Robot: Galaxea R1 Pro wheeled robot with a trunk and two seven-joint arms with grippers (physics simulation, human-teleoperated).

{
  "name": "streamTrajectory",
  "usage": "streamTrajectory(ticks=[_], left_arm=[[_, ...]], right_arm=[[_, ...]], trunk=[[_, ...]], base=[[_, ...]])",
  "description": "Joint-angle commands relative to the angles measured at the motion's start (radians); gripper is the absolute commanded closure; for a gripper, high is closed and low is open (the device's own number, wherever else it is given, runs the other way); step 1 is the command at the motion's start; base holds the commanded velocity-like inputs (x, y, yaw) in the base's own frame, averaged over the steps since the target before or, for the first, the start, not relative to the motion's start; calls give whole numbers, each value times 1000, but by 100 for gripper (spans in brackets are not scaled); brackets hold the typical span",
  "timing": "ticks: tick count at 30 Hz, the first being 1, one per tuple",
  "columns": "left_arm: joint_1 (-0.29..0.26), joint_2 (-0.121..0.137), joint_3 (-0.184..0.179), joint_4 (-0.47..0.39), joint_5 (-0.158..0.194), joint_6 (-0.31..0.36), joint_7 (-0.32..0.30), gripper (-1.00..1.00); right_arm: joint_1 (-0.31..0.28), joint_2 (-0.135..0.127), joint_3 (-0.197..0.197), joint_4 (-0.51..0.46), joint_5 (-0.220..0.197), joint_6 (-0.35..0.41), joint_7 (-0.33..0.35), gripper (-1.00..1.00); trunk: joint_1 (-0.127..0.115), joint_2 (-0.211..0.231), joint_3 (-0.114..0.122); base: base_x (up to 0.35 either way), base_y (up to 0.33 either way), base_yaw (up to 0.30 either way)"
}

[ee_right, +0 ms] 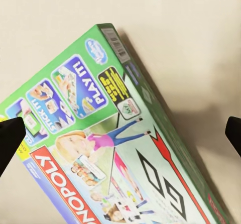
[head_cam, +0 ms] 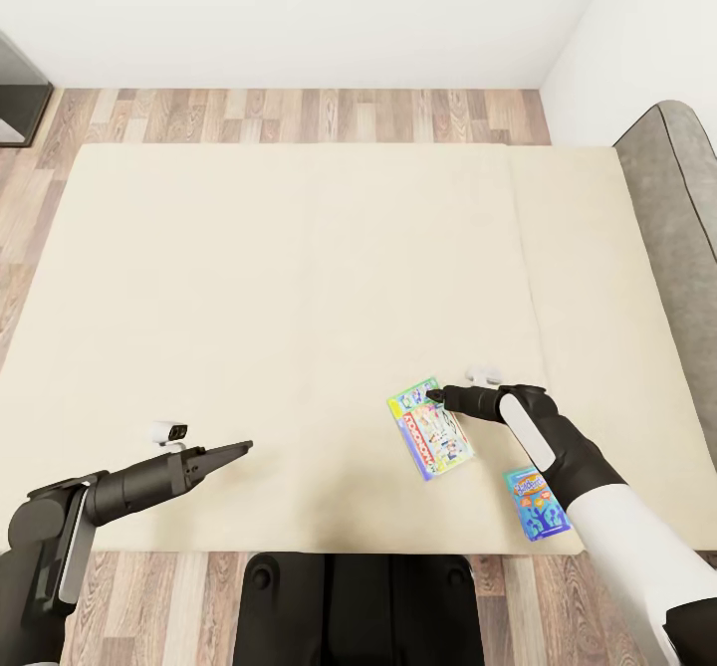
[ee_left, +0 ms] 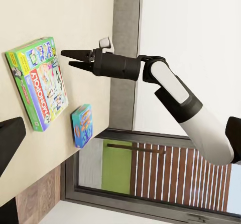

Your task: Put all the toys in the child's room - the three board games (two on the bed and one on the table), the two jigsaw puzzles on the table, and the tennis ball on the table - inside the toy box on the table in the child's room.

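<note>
Two board games lie on the bed's beige mattress (head_cam: 249, 278), near its front edge. The green-edged game box (head_cam: 430, 429) (ee_left: 39, 83) (ee_right: 100, 148) lies flat with its printed lid up. My right gripper (head_cam: 434, 399) (ee_left: 68, 58) (ee_right: 120, 136) hovers open just over the far end of that box, one fingertip (ee_right: 10, 138) over its lid, the other off its right side; I cannot tell whether it touches. The small blue game box (head_cam: 536, 503) (ee_left: 82, 125) lies to the right of the green one, beside my right forearm. My left gripper (head_cam: 239, 445) is open over bare mattress, well left of both boxes.
The grey headboard (head_cam: 677, 208) runs along the bed's right side. Wood-plank floor (head_cam: 299, 113) lies beyond the bed, before a white wall. A dark piece of furniture (head_cam: 20, 99) stands at the far left. My base (head_cam: 349, 606) stands against the bed's front edge.
</note>
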Motion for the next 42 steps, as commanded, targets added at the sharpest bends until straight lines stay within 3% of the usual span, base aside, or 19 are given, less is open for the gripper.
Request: streamTrajectory(ticks=[1,42], left_arm=[[0,0,0,0,0,11,-4,-100],[-1,0,0,0,1,11,-4,-100]], right_arm=[[0,-1,2,-1,2,3,2,-100],[0,5,4,30,3,3,7,-100]], trunk=[[1,-2,-1],[1,-2,-1]], base=[[0,0,0],[0,0,0]])
